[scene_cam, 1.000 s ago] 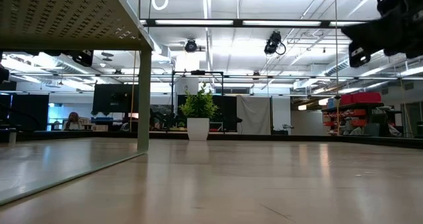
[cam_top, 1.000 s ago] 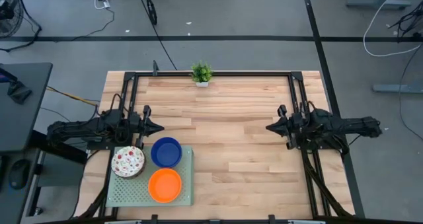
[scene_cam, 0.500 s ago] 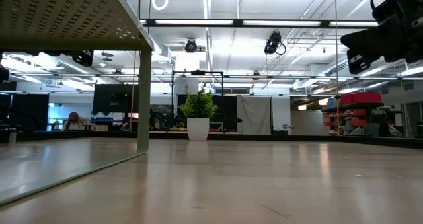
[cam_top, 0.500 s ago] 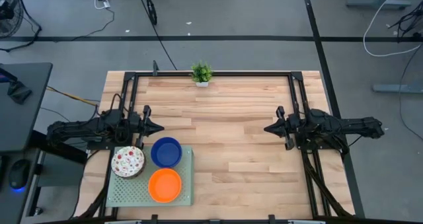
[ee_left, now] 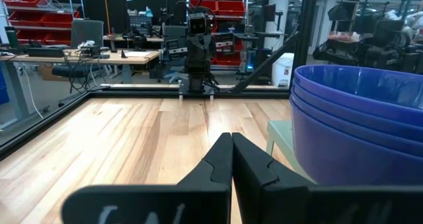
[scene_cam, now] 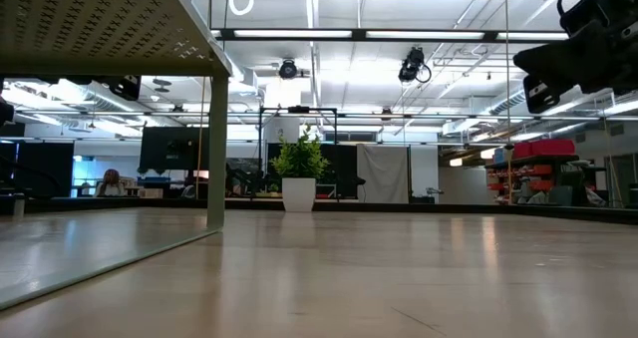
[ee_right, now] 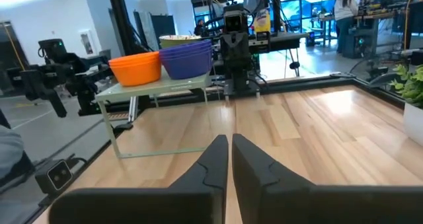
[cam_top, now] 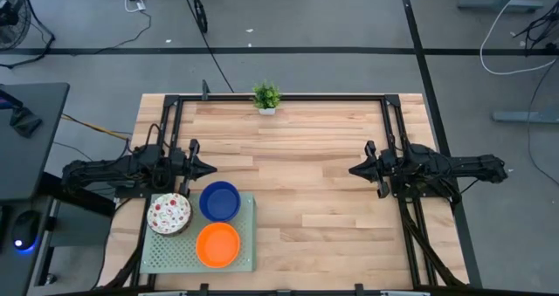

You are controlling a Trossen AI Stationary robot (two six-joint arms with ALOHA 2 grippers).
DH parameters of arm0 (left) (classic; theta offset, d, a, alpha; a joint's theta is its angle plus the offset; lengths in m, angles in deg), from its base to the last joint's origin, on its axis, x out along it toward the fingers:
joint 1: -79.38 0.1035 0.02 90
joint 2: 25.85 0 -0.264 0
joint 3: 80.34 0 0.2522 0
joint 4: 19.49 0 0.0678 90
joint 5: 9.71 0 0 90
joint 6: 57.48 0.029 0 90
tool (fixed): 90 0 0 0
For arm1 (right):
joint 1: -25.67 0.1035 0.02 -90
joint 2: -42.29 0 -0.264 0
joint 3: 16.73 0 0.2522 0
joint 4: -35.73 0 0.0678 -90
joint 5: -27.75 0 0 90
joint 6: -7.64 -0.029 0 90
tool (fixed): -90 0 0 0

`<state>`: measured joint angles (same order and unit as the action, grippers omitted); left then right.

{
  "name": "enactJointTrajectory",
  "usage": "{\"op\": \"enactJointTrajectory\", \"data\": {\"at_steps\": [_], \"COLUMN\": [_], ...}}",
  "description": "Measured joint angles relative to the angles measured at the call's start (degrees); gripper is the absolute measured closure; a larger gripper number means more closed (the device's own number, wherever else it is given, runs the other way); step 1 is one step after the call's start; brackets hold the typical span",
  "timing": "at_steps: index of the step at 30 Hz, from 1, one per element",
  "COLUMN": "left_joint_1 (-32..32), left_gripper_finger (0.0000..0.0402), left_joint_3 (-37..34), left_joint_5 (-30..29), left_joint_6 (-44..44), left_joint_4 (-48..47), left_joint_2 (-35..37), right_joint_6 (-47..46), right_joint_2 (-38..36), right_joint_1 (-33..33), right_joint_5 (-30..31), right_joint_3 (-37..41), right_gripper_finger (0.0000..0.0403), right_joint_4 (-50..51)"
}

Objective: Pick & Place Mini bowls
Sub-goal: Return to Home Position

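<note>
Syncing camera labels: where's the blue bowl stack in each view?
High view: blue bowl stack on the shelf, picture's lower left.
Low view: not visible; only the shelf's underside shows, upper left.
Left wrist view: close up, stacked rims showing, on the shelf.
Right wrist view: far off, on the shelf beside the orange stack.
Shared landmark: the shelf, in all four.
</note>
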<state>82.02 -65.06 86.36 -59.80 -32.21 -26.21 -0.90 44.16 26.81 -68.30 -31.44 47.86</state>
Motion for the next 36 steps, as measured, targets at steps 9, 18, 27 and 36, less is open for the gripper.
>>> {"op": "enactJointTrajectory", "data": {"at_steps": [9,18,27,36], "left_joint_1": [-0.01,-0.01,-0.01,-0.01], "left_gripper_finger": [0.0396,0.0396,0.0396,0.0396], "left_joint_3": [0.01,0.01,0.05,0.05], "left_joint_5": [0.0,0.0,0.01,0.01], "left_joint_6": [0.0,0.0,0.01,0.02], "left_joint_4": [0.02,0.02,0.02,0.02], "left_joint_2": [0.0,0.0,0.0,0.0], "right_joint_6": [0.0,0.02,0.02,0.05], "right_joint_2": [-1.49,-1.53,-1.53,-1.53], "right_joint_1": [0.61,0.61,0.61,0.61], "right_joint_5": [1.07,1.05,1.05,1.05], "right_joint_3": [-0.17,-0.15,-0.09,-0.07], "right_gripper_finger": [0.0376,0.0376,0.0376,0.0376], "right_joint_4": [-3.41,-3.5,-3.5,-3.5]}}
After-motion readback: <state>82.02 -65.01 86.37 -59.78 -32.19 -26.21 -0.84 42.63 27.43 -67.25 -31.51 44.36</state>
